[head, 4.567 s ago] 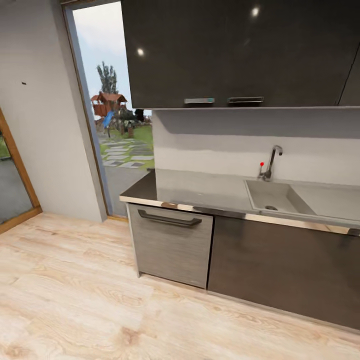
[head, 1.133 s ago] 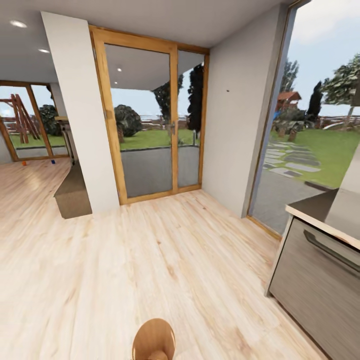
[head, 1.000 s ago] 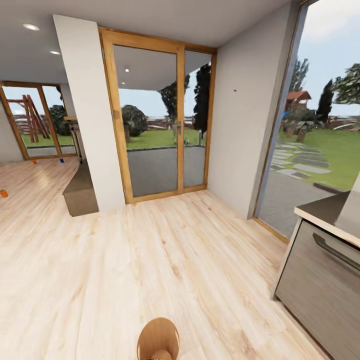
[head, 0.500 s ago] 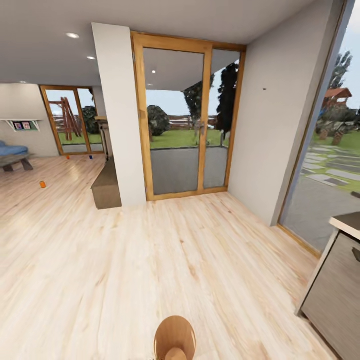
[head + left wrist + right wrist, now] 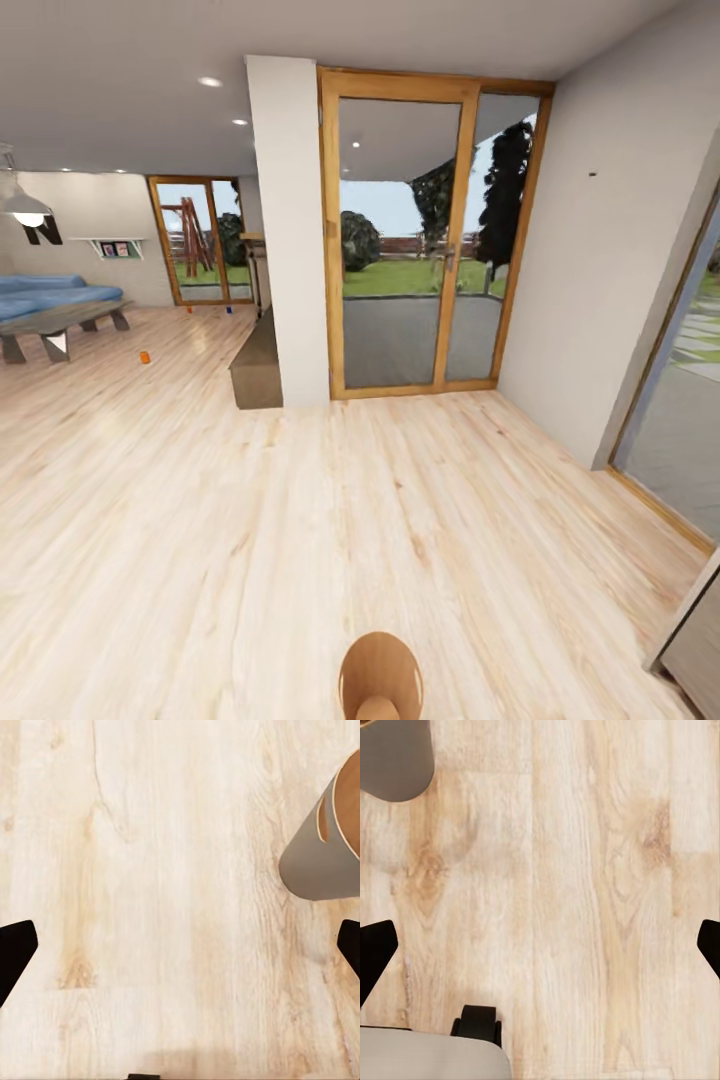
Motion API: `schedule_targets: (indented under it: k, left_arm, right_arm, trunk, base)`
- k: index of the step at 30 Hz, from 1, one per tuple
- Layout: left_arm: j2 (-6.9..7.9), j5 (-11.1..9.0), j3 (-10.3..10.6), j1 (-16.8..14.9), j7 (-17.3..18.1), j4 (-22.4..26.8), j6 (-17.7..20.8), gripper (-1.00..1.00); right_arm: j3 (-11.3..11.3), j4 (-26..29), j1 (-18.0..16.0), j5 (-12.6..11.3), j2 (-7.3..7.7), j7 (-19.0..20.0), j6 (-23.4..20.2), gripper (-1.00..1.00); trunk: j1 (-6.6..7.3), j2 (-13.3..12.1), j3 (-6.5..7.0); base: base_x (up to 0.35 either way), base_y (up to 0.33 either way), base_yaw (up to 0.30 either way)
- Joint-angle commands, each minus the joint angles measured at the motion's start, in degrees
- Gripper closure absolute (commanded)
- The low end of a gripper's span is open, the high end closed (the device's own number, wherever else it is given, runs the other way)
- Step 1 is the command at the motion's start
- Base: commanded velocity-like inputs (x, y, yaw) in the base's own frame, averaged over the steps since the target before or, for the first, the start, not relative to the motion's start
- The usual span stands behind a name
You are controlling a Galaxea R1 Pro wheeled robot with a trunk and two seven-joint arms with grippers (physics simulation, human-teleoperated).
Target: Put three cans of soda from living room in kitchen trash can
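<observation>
Three cans are on the floor, all far off in the living room (image 5: pixel 110 330), at about 10 o'clock in the head view.

- Light wood plank floor (image 5: pixel 300 540): runs from the near edge to the far walls.
- Wood-framed glass doors (image 5: pixel 430 235): at 12 o'clock, shut, with lawn and dark shrubs behind the panes. A second pair, the far doors (image 5: pixel 197 240), is at 11 o'clock.
- White pillar (image 5: pixel 290 230): just beside the near doors. A low grey-brown ledge (image 5: pixel 257 365) is touching its foot.
- Blue sofa (image 5: pixel 45 297): at 9 o'clock, against the far wall. A grey bench table (image 5: pixel 60 325) stands in front of it.
- Grey cabinet corner (image 5: pixel 690 640): at 4 o'clock.
- Tash can (image 5: pixel 380 680): at 6 o'clock, upright, brown inside, cut by the frame edge. In the left wrist view the tash can (image 5: pixel 315 862) shows a grey wall and a brown rim. In the right wrist view its grey side (image 5: pixel 394 757) shows.
- Nearer orange can (image 5: pixel 145 357): alone on open floor, well apart from the other two.
- Far orange can (image 5: pixel 189 310) and blue can (image 5: pixel 228 310): near each other, by the far doors. Too small to tell whether they are upright.
- Left gripper (image 5: pixel 180 949): released, black fingertips (image 5: pixel 15 949) spread wide, bare planks between them.
- Right gripper (image 5: pixel 540 949): released too, tips wide apart over bare floor, nothing held.
</observation>
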State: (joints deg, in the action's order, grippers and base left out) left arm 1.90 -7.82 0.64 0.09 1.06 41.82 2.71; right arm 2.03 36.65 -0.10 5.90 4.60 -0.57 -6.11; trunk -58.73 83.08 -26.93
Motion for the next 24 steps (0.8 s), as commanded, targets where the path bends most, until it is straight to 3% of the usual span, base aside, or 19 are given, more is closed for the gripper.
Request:
schedule_targets:
  k: [1, 5, 11, 13, 15, 16, 18, 20, 21, 22, 24]
  left_arm:
    - [-0.02, 0.63, -0.01, 0.00, 0.03, -0.03, 0.01, -1.00]
    - [-0.05, 2.18, -0.02, 0.00, 0.07, -0.05, -0.06, -1.00]
    - [0.04, 2.37, -0.02, 0.00, 1.58, 0.30, -0.14, -1.00]
    - [0.23, 2.45, -0.02, 0.00, 5.95, 0.54, -0.21, -1.00]
    - [0.72, 2.85, -0.04, 0.00, 12.73, 0.65, -0.33, -1.00]
    - [1.19, 3.20, -0.09, 0.00, 17.89, 0.63, -0.36, -1.00]
    - [1.88, 3.42, -0.26, 0.00, 23.34, 0.57, -0.40, -1.00]
    - [3.62, 3.47, -0.67, 0.00, 34.14, 0.55, -0.44, -1.00]
    - [4.10, 3.44, -0.73, 0.00, 36.64, 0.55, -0.45, -1.00]
    - [5.36, 3.39, -0.89, 0.00, 42.95, 0.55, -0.48, -1.00]
    - [6.09, 3.36, -0.98, 0.00, 47.31, 0.55, -0.49, -1.00]
  right_arm:
    - [0.05, 0.00, 0.00, 0.03, 0.02, 0.10, 0.68, -1.00]
    - [0.03, 0.00, 0.01, 0.13, 0.24, 0.58, 2.17, -1.00]
    - [0.12, 0.00, 0.01, 0.14, 0.21, 0.51, 2.34, -1.00]
    - [0.16, 0.00, 0.01, 0.15, 0.18, 0.48, 2.34, -1.00]
    - [0.21, 0.00, 0.01, 0.16, 0.19, 0.58, 2.33, -1.00]
    - [0.23, 0.00, 0.01, 0.16, 0.19, 0.67, 2.31, -1.00]
    - [0.24, 0.00, 0.01, 0.16, 0.19, 0.75, 2.30, -1.00]
    - [0.28, 0.00, 0.01, 0.16, 0.19, 0.87, 2.28, -1.00]
    - [0.30, 0.00, 0.01, 0.16, 0.18, 0.89, 2.27, -1.00]
    - [0.30, 0.00, 0.01, 0.16, 0.20, 0.95, 2.26, -1.00]
    - [0.33, 0.00, 0.01, 0.16, 0.22, 0.98, 2.25, -1.00]
  trunk:
    - [0.00, 0.00, 0.00]
    - [0.00, 0.00, 0.00]
    - [0.00, 0.00, 0.00]
    - [0.00, 0.00, 0.00]
    - [0.00, 0.00, 0.00]
    - [0.00, 0.00, 0.00]
    - [0.00, 0.00, 0.00]
    - [0.00, 0.00, 0.00]
    - [0.00, 0.00, 0.00]
    - [0.00, 0.00, 0.00]
    - [0.00, 0.00, 0.00]
  base:
    - [0.000, 0.000, 0.097]
    - [0.000, 0.000, 0.040]
    - [0.000, 0.000, 0.004]
    - [0.000, 0.000, 0.000]
    - [0.000, 0.000, 0.000]
    - [0.000, 0.000, 0.000]
    - [0.000, 0.000, 0.000]
    - [0.000, 0.000, 0.000]
    - [0.000, 0.000, 0.000]
    - [0.000, 0.000, 0.000]
    - [0.000, 0.000, 0.000]
